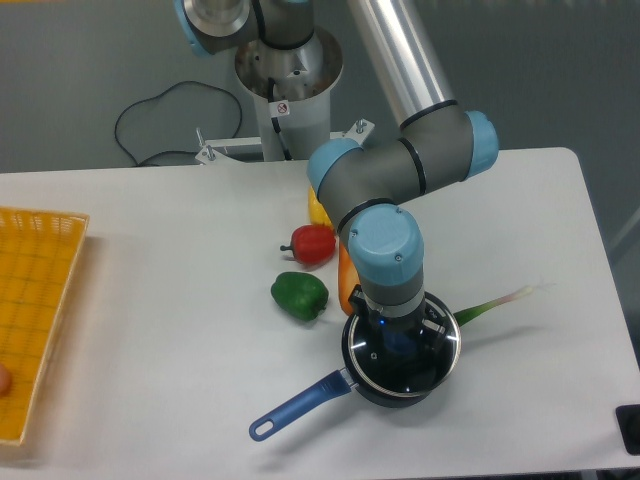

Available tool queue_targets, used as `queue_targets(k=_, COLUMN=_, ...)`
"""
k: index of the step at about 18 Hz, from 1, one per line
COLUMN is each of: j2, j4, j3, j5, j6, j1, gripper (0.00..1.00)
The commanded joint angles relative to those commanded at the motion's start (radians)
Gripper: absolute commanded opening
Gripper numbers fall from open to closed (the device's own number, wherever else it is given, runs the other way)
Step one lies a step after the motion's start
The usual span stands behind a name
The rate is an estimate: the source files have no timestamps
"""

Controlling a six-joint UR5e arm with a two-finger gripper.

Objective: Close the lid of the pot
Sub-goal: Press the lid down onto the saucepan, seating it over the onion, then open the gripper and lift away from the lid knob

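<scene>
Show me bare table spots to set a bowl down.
Open: between the basket and green pepper; the far right, past the scallion. Crowded: the peppers, red pepper and pot cluster under the arm.

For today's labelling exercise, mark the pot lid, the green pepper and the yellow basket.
pot lid [443, 356]: fixed camera, metal rim on its right side.
green pepper [299, 295]: fixed camera, middle of its body.
yellow basket [45, 300]: fixed camera, its woven right wall.

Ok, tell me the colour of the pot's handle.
Blue, clearest in the fixed camera view: the handle sticks out toward the front-left.
</scene>
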Motion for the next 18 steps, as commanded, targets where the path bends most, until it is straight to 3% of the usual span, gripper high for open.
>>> queue_targets(k=3, j2=0.000, j4=0.020, j3=-0.006, j5=0.002, j6=0.002, j1=-0.002, gripper=0.88)
queue_targets(k=6, j2=0.003, j4=0.021, j3=-0.011, j5=0.002, j6=0.008, j1=-0.002, gripper=0.99)
queue_targets(k=12, j2=0.014, j4=0.029, j3=-0.012, j5=0.000, j6=0.008, j1=-0.002, gripper=1.00)
queue_targets(k=18, j2=0.086, j4=0.028, j3=-0.050, j5=-0.009, j6=0.058, j1=0.029, gripper=1.00)
